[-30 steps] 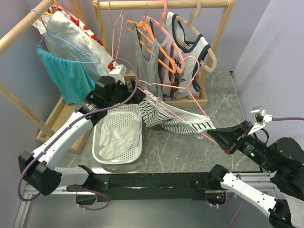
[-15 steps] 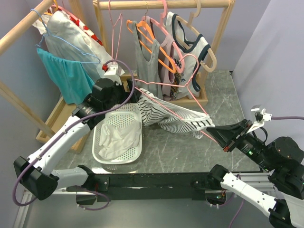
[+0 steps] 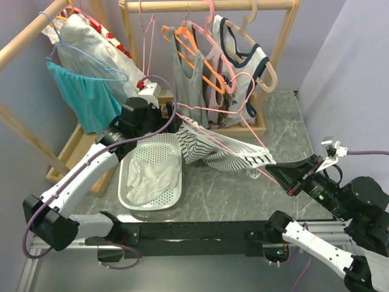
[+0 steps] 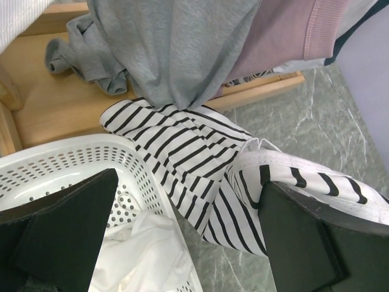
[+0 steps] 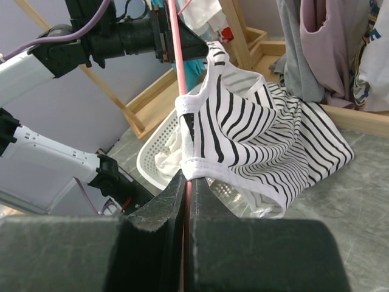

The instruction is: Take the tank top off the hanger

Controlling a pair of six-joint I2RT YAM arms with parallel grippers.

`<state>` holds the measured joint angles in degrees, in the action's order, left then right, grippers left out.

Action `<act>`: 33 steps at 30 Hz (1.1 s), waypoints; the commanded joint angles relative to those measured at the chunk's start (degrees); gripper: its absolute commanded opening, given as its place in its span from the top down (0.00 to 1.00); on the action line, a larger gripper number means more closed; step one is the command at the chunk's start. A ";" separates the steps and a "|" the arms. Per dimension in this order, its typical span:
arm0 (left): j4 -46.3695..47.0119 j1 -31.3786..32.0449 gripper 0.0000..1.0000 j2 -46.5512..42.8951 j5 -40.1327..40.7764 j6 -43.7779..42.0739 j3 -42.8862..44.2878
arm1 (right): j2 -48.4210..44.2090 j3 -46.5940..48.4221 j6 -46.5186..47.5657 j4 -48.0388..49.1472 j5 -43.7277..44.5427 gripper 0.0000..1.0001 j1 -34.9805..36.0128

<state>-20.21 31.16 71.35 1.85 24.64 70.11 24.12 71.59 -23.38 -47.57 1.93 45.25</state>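
Nearest, grips the wire of the pink hanger [image 5: 177, 67] in the right pincer [image 5: 187, 204], fingers pressed narrow around it, high above the right of the surface [image 3: 243, 198]. Holds that hanger slanting up and away toward the left arm. Carries the striped tank top [image 5: 261, 140] threaded on the wire, one strap looped around it just beyond the right fingers, the body hanging down to the marble beside the rim of the white basket [image 3: 130, 182].

Further on, spreads the left pincer [image 4: 185, 240] wide, one finger on each side of the striped cloth, above the basket's edge; cannot tell whether either finger touches the cloth.

Beyond, shows the wooden rack [image 3: 206, 5] with a grey top [image 3: 185, 79] and other garments hanging.

Against half a second ago, finds the left arm's shoulder end shifted slightly right, back about where it stands a second ago. Leaves the right pincer, hanger and tank top almost unmoved.
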 commanded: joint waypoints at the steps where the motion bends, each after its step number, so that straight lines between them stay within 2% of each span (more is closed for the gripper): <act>1: 0.52 -3.12 0.01 0.45 3.15 -0.56 3.81 | -0.92 0.92 0.26 1.08 4.66 1.00 0.01; 10: 1.57 -4.97 0.01 0.19 -0.87 -0.04 3.02 | -2.06 -0.84 -0.35 2.04 4.22 1.00 0.01; 13: 3.59 -4.97 0.01 -0.25 -4.47 -0.03 1.88 | -1.80 -1.98 -0.09 4.32 3.61 1.00 -0.08; 17: 5.09 -4.88 0.01 -1.39 -12.81 -0.74 0.65 | 1.19 -2.60 0.79 6.87 1.76 1.00 0.01; 18: 5.09 -4.62 0.01 -1.48 -16.92 -0.82 0.65 | 2.76 -2.69 1.05 7.23 1.24 1.00 -0.08; 20: 5.00 -2.96 0.00 -2.09 -18.54 -0.30 -0.05 | 3.91 -3.30 1.23 8.63 0.09 1.00 0.01; 26: 3.16 4.68 0.01 -2.18 -19.07 0.31 -2.25 | 5.67 -4.88 1.58 13.91 -0.97 1.00 0.01; 28: 2.89 6.10 0.01 -3.23 -16.98 2.41 -3.04 | 6.46 -4.62 2.02 14.35 -0.71 1.00 0.01; 33: 10.78 7.60 0.01 -8.77 -16.17 5.76 -5.24 | 8.66 -3.39 2.81 14.70 -1.05 1.00 0.01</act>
<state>-17.17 38.44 68.16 -14.52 27.22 65.19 31.48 66.08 -22.06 -39.33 1.80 45.23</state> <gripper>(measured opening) 0.995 0.038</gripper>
